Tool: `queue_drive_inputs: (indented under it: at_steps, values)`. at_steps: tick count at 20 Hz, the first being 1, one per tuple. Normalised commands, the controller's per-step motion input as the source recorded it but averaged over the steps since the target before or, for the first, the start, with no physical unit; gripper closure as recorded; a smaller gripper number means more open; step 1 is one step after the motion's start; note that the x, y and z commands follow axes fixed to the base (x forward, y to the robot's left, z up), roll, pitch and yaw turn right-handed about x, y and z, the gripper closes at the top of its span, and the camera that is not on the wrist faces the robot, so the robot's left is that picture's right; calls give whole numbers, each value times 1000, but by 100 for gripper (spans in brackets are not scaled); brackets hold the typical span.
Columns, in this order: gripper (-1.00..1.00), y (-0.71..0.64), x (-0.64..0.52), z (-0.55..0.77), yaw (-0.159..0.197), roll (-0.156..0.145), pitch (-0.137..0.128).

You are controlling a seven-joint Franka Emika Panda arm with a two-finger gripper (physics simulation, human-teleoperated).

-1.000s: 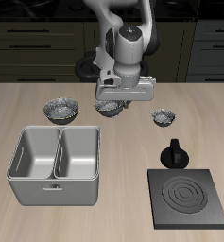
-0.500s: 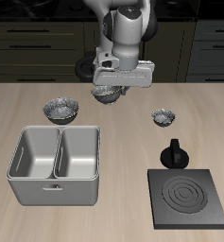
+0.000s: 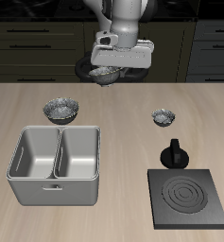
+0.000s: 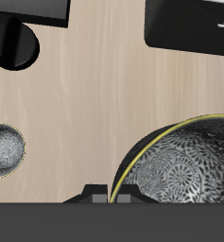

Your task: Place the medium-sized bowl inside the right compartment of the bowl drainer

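Two deep bins of the bowl drainer (image 3: pixel 55 163) sat nearest the table's front edge beside a black stove plate (image 3: pixel 188 198). Farther back, the widest bowl (image 3: pixel 61 111) and the smallest bowl (image 3: pixel 163 116) rested on the wood. Beyond them, your gripper (image 3: pixel 108 74) was pinching the medium-sized bowl (image 3: pixel 105 73) by its rim, clear above the table.
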Motion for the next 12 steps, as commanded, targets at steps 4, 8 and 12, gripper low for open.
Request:
queue_drive_inputs:
  at_steps: [4, 8, 12]
  values:
    - [100, -103, -113, 551, -3, -23, -85]
    - [100, -59, 42, 99, -3, -8, 13]
    - [100, -208, 222, -7, -28, 29, 118]
